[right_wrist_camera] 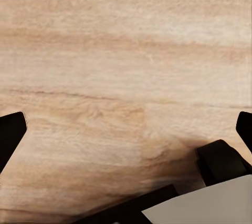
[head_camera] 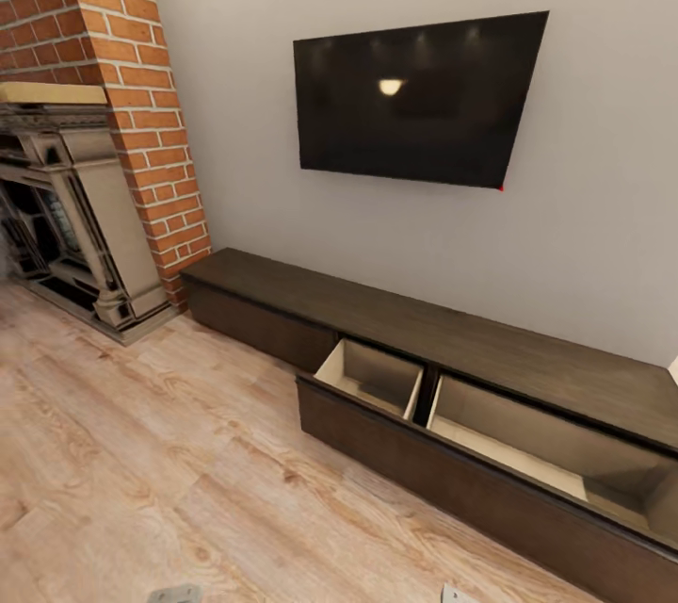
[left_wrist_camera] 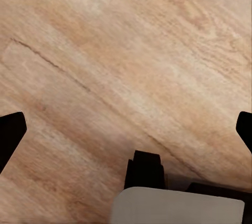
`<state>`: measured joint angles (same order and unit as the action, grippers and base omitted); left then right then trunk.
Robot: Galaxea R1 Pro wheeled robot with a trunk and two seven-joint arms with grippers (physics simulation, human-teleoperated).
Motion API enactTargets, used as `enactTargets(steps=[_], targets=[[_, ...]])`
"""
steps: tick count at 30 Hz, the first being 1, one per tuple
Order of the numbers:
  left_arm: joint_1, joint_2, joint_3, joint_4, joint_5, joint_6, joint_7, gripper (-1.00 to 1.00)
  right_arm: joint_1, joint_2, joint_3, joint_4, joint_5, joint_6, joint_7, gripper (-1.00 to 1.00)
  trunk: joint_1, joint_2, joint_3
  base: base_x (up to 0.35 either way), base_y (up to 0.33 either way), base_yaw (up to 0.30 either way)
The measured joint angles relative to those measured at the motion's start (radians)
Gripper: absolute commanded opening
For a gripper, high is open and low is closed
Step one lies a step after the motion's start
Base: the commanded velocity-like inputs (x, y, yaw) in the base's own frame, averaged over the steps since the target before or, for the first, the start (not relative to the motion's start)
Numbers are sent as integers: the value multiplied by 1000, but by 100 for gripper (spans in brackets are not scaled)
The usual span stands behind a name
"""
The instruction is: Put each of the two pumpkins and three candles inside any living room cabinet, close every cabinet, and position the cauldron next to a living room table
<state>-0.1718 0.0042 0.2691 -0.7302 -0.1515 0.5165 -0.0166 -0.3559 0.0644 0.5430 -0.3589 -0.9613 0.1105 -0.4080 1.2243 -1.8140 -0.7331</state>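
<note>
A long, low dark-brown cabinet (head_camera: 424,325) runs along the grey wall in the head view. Its wide drawer (head_camera: 490,438) is pulled out, showing two pale beige compartments with nothing visible inside. The pumpkins, candles, cauldron and table are out of view. My left gripper (left_wrist_camera: 126,126) hangs open above bare wood floor, its black fingertips (left_wrist_camera: 10,134) far apart. My right gripper (right_wrist_camera: 126,126) is open too, over the same floor, with nothing between its fingers.
A brick chimney column (head_camera: 113,57) with an ornate fireplace (head_camera: 71,217) stands at the left. A black TV (head_camera: 419,99) hangs on the wall above the cabinet. Light wood floor (head_camera: 141,471) spreads in front of the cabinet.
</note>
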Motion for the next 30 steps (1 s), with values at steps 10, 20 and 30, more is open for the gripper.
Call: enactTargets(steps=[10,20,30], targets=[[0,2,63,0,1,-2,-3,100,0,0,1,0,1,0,0,100,0,0,-7,0,0,280],[0,2,64,0,4,-4,-6,100,0,0,2,0,1,0,0,100,0,0,-13,0,0,280],[0,2,64,0,4,-4,-8,100,0,0,2,0,1,0,0,100,0,0,-20,0,0,280]])
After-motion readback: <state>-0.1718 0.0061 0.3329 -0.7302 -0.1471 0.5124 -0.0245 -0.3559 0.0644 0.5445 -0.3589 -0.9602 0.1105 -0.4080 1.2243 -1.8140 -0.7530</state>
